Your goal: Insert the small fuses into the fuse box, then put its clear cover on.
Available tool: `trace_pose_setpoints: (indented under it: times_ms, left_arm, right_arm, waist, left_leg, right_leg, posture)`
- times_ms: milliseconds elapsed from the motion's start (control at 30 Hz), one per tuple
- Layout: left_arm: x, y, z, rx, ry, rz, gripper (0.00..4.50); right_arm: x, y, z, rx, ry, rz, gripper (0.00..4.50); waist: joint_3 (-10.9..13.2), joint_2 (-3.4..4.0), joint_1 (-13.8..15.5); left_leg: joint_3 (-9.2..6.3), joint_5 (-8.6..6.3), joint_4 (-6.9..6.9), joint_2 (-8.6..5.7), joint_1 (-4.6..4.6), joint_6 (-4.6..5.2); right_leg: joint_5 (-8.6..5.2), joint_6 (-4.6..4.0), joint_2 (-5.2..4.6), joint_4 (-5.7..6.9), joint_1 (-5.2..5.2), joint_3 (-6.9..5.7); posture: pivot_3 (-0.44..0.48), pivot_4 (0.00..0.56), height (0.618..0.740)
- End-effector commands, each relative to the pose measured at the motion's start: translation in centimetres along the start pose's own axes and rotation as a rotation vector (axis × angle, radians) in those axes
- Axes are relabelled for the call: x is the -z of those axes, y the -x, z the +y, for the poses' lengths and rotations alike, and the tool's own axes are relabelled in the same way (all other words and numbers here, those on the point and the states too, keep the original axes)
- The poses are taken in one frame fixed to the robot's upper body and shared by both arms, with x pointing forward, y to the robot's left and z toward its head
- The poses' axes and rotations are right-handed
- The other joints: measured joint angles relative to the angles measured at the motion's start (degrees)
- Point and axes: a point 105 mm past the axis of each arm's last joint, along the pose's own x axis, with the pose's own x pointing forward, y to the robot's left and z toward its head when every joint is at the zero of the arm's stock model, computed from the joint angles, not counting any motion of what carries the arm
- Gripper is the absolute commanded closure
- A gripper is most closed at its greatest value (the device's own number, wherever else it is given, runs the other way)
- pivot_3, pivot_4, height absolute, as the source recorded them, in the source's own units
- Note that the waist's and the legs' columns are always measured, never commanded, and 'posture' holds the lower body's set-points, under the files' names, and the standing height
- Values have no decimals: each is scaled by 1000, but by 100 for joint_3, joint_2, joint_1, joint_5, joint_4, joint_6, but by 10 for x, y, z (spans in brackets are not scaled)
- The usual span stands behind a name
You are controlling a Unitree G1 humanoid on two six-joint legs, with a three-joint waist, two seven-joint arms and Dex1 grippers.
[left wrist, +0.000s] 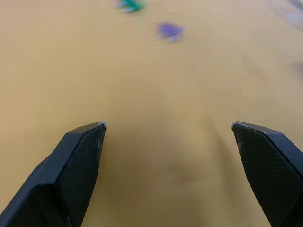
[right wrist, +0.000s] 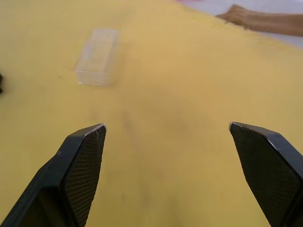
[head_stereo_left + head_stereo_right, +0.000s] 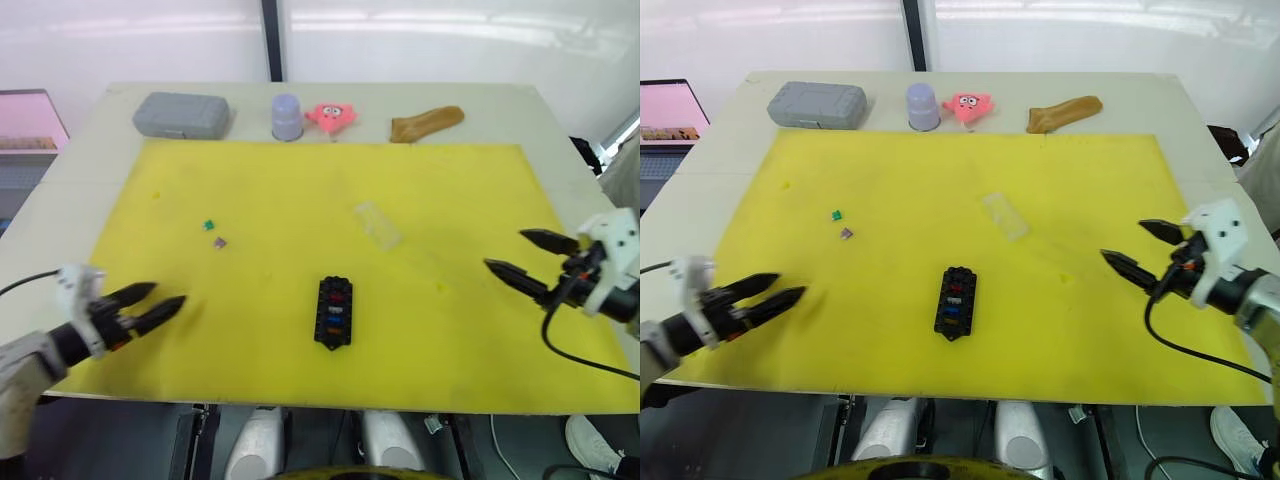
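The fuse box (image 3: 333, 311) lies on the yellow mat (image 3: 300, 190) near its front edge, between the two grippers and well apart from both. Some coloured fuses sit in its slots. Two loose fuses — a green fuse (image 3: 210, 225) and a purple fuse (image 3: 219, 242) — lie close together, ahead of the left gripper (image 3: 160, 303), whose jaws are spread wide over bare mat. The cover (image 3: 377, 224) lies flat behind the box, ahead of the right gripper (image 3: 518, 256) — its jaws also stand wide, holding nothing.
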Motion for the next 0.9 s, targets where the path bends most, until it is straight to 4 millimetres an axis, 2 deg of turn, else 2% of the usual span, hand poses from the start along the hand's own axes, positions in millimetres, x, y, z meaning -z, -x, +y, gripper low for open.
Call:
trace_pose_setpoints:
  times_ms: [33, 167, 233, 367, 433, 533, 633, 900]
  left_arm:
    - [-16, 19, 14, -46, 35, -62, 0]
    - [-24, 16, 8, 7, 107, -84, 0]
    - [-31, 5, 4, 53, 156, -88, 0]
    - [-53, -30, -7, 179, 284, -54, 0]
    - [-60, -40, -9, 210, 340, -34, 0]
    - [-62, -57, -9, 254, 490, 51, 0]
    - [-75, -69, 0, 268, 630, 27, 0]
    - [-80, -91, 2, 306, 767, 18, 0]
  right_arm:
    - [-10, 9, -5, 19, 37, -24, 31]
    - [-16, -1, 1, -4, 43, -51, 31]
    - [-24, -12, 10, -46, 50, -78, 31]
    - [-69, -38, 47, -239, 19, -226, 31]
    - [-81, -44, 61, -314, 27, -248, 31]
    - [-96, -53, 99, -503, 69, -269, 31]
    - [-100, -65, 128, -619, 102, -285, 31]
    - [-102, -92, 170, -702, 122, -313, 31]
  waist:
    - [0, 0, 19]
    - [0, 0, 83]
    - [-1, 1, 91]
    - [0, 3, 82]
    - [0, 1, 70]
    - [-1, -1, 66]
    - [1, -4, 43]
    - [-2, -9, -60]
  left_leg:
    - [1, 0, 0, 0, 0, 0]
    - [6, 0, 0, -1, 1, -3]
    - [6, 5, 0, -1, 1, -11]
    - [6, 6, 1, -1, 2, -13]
    - [6, 14, 2, -2, 2, -29]
    - [6, 8, 0, -2, -1, -20]
    - [4, 9, 4, -4, -7, -21]
    - [0, 15, 13, -11, -12, -32]
  right_leg:
    - [0, 0, -1, -1, 1, 0]
    - [0, 0, -13, -2, -1, 8]
    - [0, 0, -19, -2, -3, 9]
    - [0, 0, -17, 1, -4, 6]
    - [0, 1, -10, 5, -8, 3]
    - [0, 1, -2, 3, -14, 3]
    - [0, 1, 0, 9, -22, 1]
    - [0, 1, -3, 33, -40, -1]
  posture:
    - [0, 150, 740]
    - [0, 150, 740]
    - [0, 150, 740]
    - [0, 150, 740]
    - [0, 150, 740]
    - [0, 150, 740]
    - [0, 150, 740]
    - [0, 150, 740]
